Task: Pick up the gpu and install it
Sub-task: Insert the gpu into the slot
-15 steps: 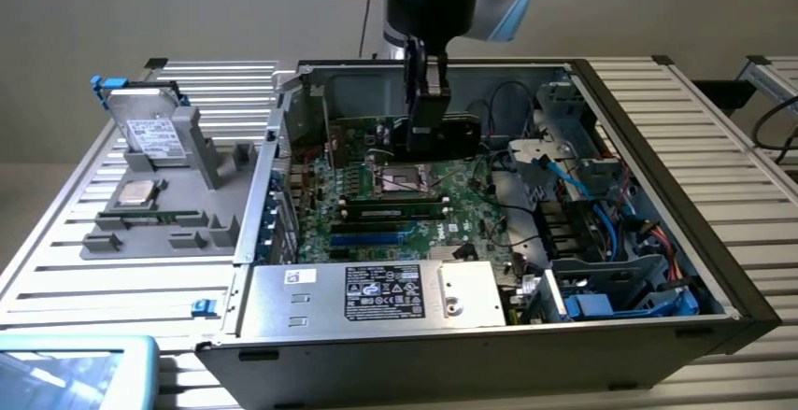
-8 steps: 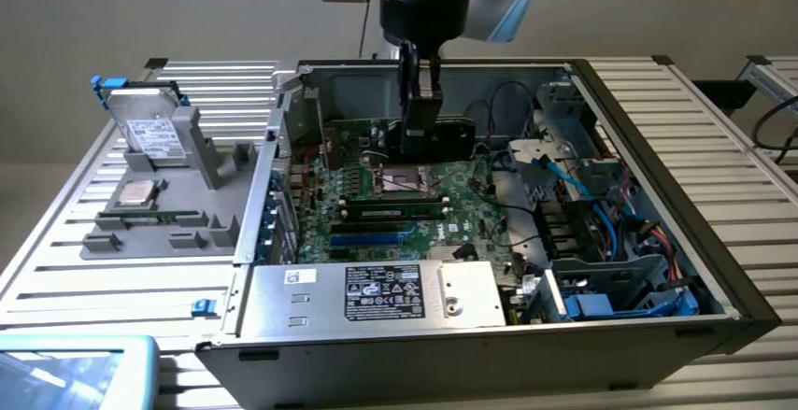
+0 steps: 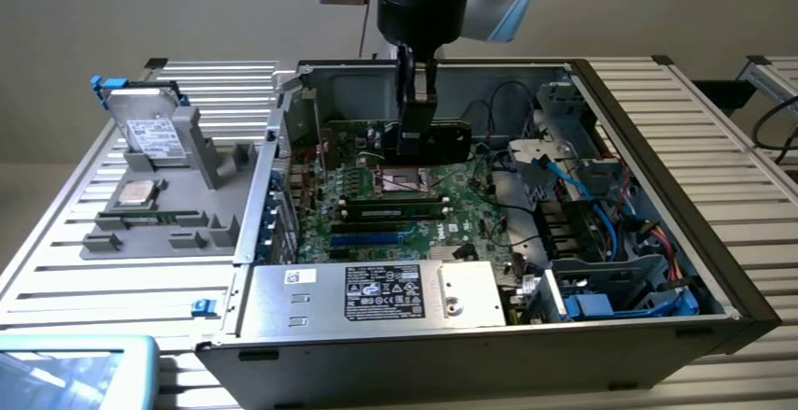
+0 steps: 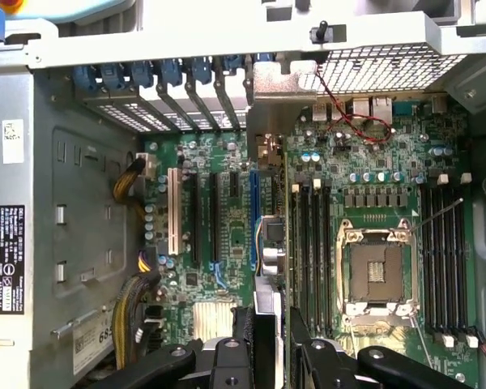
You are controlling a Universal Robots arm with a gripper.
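Within the pincer [image 4: 267, 332], the gpu [image 4: 269, 243] sits clamped edge-on over the motherboard [image 4: 381, 174].

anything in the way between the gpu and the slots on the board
Nothing visible does. The gripper holds the gpu above the motherboard, and the expansion slots below look unoccupied.

Black-faced gpu [image 3: 433, 139] upright on edge over the motherboard [image 3: 374, 233], alongside its blue slot [image 4: 253, 219]

Arm [image 3: 424, 4] is reaching straight down.
The gripper [image 3: 418, 122] is hanging vertically, its fingers [image 4: 241, 340] pinching the gpu [image 3: 439, 144] edge-on.
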